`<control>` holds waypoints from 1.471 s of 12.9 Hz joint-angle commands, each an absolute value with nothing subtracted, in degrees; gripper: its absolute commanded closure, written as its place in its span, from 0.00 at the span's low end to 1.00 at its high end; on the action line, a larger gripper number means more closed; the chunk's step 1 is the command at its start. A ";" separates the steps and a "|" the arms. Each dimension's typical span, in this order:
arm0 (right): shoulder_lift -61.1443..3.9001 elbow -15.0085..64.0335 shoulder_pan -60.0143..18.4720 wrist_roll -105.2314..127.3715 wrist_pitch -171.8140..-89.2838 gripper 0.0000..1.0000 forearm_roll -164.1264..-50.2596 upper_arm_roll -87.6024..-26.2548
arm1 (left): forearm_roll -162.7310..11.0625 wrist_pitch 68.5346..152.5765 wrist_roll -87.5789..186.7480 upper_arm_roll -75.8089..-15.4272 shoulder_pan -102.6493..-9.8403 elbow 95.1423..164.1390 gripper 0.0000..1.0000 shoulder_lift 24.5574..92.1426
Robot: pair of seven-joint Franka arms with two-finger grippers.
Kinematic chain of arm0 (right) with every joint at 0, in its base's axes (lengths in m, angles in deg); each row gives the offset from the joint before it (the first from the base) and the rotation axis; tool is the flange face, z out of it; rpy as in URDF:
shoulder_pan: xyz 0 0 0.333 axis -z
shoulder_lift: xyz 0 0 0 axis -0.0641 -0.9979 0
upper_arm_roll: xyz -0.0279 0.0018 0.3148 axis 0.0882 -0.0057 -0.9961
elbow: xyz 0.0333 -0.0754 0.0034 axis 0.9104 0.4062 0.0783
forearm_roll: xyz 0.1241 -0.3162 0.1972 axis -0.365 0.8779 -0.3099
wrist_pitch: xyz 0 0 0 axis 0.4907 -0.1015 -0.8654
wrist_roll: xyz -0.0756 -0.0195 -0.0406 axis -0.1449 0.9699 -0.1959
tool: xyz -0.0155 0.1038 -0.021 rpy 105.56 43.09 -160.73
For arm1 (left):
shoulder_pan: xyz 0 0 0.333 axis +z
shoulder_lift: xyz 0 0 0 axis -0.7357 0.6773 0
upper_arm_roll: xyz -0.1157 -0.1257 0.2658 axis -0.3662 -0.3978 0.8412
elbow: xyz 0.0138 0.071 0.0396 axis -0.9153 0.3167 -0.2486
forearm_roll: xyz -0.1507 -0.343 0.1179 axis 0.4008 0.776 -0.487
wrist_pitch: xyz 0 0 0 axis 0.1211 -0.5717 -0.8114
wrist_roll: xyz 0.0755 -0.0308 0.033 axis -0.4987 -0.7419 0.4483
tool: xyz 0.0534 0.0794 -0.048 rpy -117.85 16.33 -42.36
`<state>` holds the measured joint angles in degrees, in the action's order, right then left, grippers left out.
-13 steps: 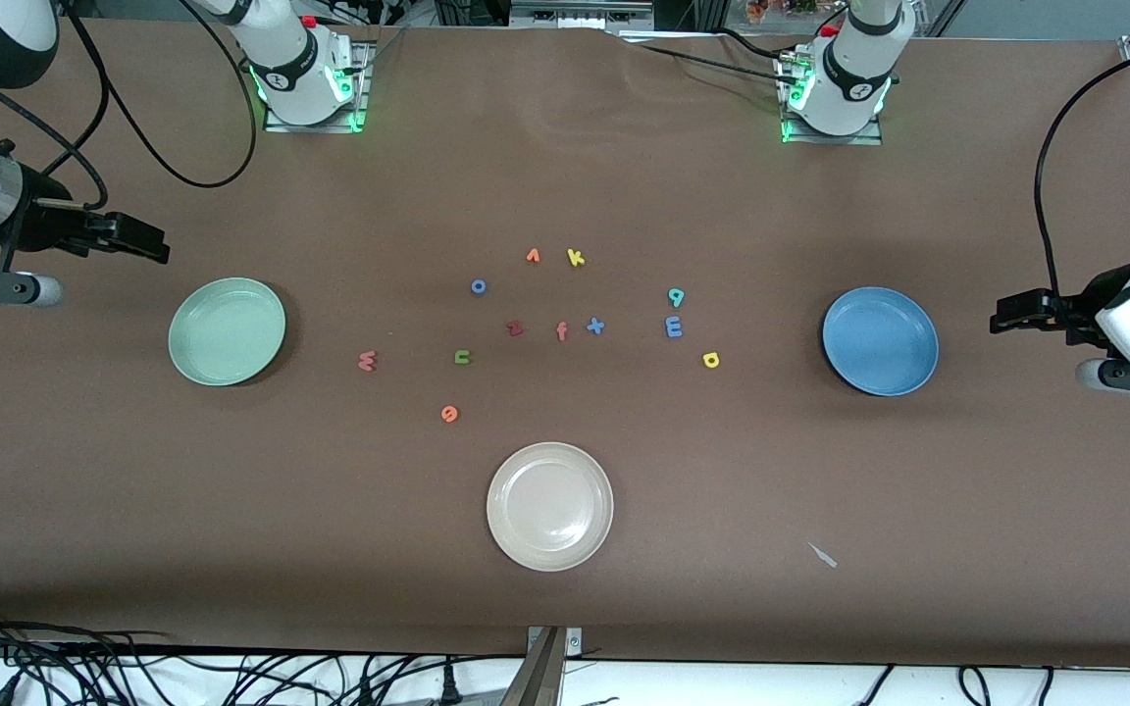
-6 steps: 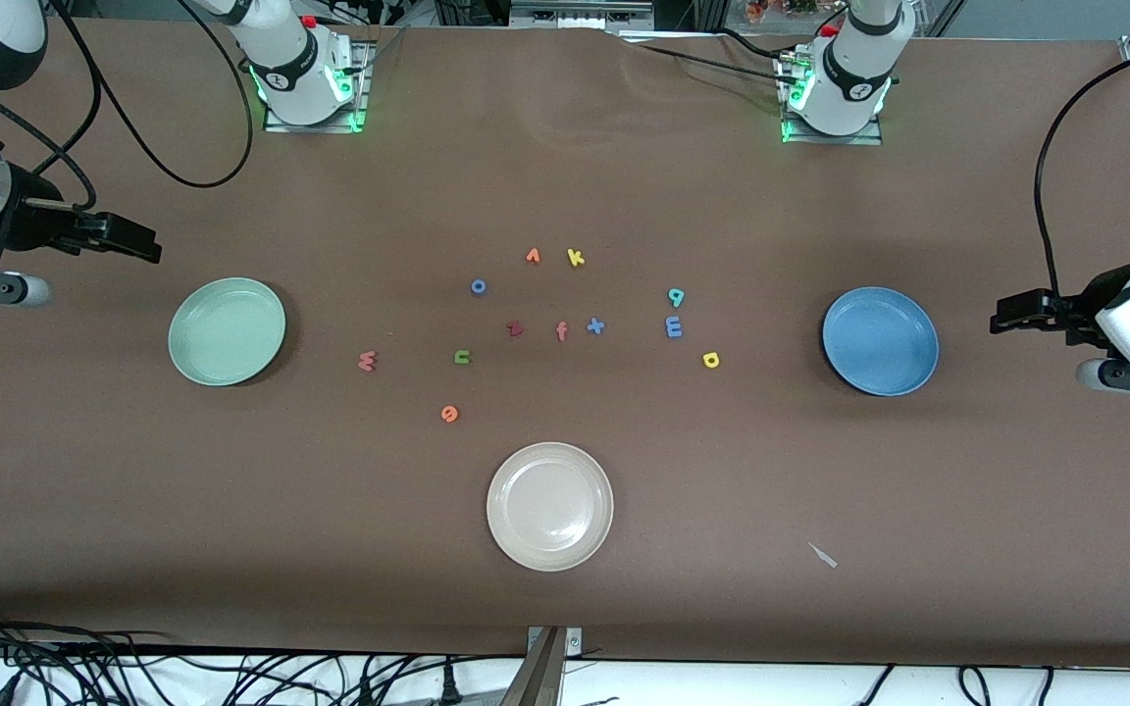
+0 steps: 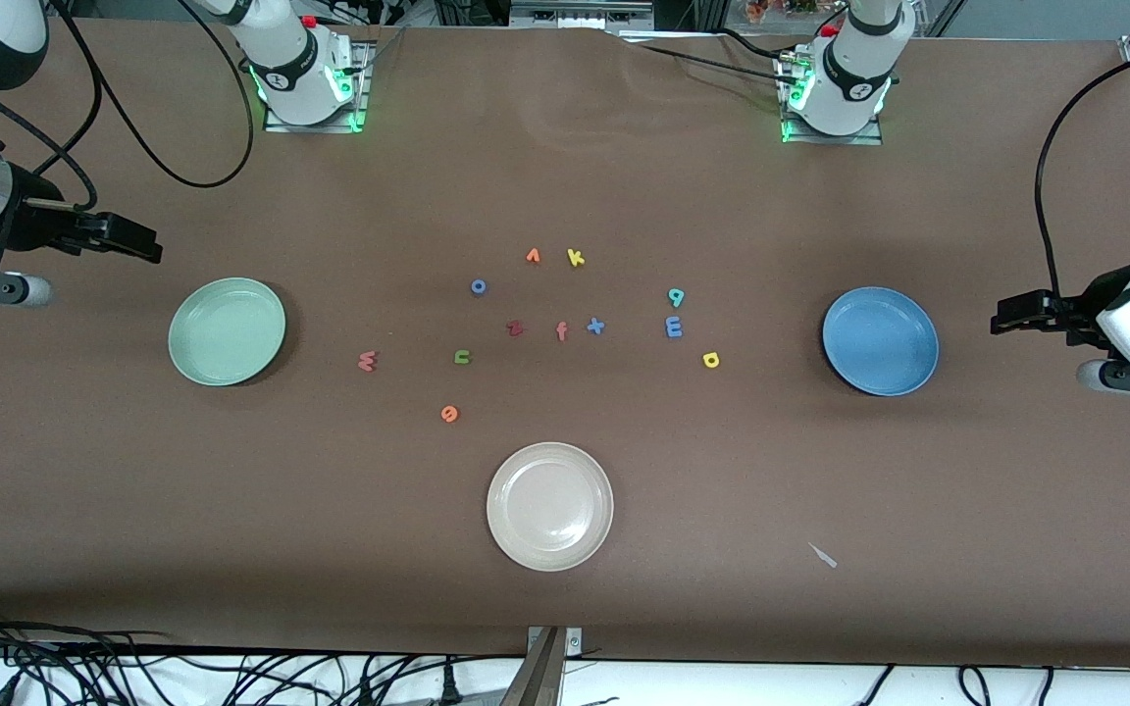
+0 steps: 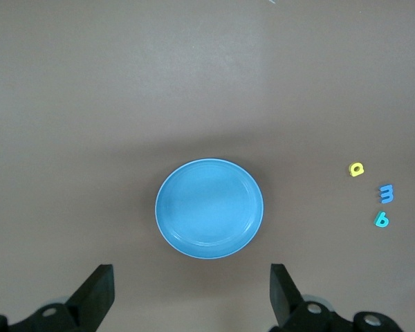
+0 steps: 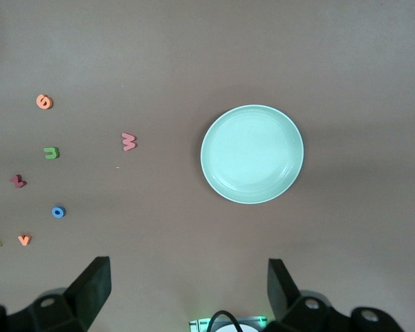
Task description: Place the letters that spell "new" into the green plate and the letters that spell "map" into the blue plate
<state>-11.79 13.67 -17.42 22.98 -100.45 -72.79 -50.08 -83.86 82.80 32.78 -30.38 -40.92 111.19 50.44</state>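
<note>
On the worktop (image 3: 624, 588): letters: twelve, all loose
Plates: three; green plate (image 3: 227, 331), blue plate (image 3: 880, 341), cream plate (image 3: 549, 506), none holding letters
Left gripper (image 3: 1001, 322): wide, holding nothing
Right gripper (image 3: 145, 245): wide, holding nothing

Even, diffuse light from above fills all three views, bright enough that colours read cleanly. The brown bench (image 3: 820, 196) carries a pale sheen near the middle of the edge where the arm bases stand, and darkens along the edge nearest the front camera. The green plate (image 3: 227, 330), blue plate (image 3: 880, 340) and cream-white plate (image 3: 549, 506) cast short, soft shadows. Green lamps glow at both bases. Focus is sharp in the front view; both wrist views look slightly softer, dimming toward their corners.
</note>
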 commanded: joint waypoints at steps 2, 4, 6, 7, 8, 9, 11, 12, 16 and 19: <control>-10.43 13.29 -17.47 22.17 -99.39 0.00 -72.72 -49.98 | -83.95 83.57 32.59 -30.54 -40.60 111.84 0.01 49.87; -10.34 13.38 -17.47 22.17 -98.95 0.00 -72.63 -49.90 | -83.95 83.57 32.59 -30.54 -40.52 112.02 0.01 49.87; -10.17 13.38 -17.47 22.17 -98.95 0.00 -72.63 -49.98 | -84.03 83.57 32.59 -30.54 -40.52 112.02 0.01 49.87; -10.25 13.38 -17.47 22.25 -99.04 0.00 -72.63 -50.07 | -84.04 83.57 32.33 -30.46 -40.43 112.02 0.01 49.87; -10.26 13.38 -17.65 22.34 -99.13 0.00 -72.63 -50.25 | -84.04 83.57 32.32 -30.46 -40.17 111.93 0.01 49.87; -10.26 13.38 -17.65 22.52 -99.04 0.00 -72.63 -50.60 | -84.04 83.57 32.32 -30.46 -40.16 112.02 0.01 49.87; -10.17 13.47 -17.74 22.52 -98.86 0.00 -72.54 -50.86 | -84.04 83.57 32.32 -30.54 -40.16 112.02 0.01 49.78; -10.17 13.38 -17.74 22.60 -98.86 0.00 -72.46 -51.39 | -84.04 83.57 32.41 -30.54 -40.16 111.93 0.01 49.69; -10.43 13.38 -17.74 22.78 -99.65 0.00 -71.40 -51.57 | -84.04 83.48 32.41 -30.46 -40.16 111.93 0.01 49.43; -10.87 13.56 -18.61 22.78 -100.88 0.00 -70.00 -51.83 | -84.04 83.39 32.41 -30.54 -40.16 112.02 0.01 49.43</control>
<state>-11.16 13.51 -17.83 22.75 -100.25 -71.48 -51.53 -83.86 83.00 32.78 -30.39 -40.35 111.22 50.44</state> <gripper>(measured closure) 0.000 0.009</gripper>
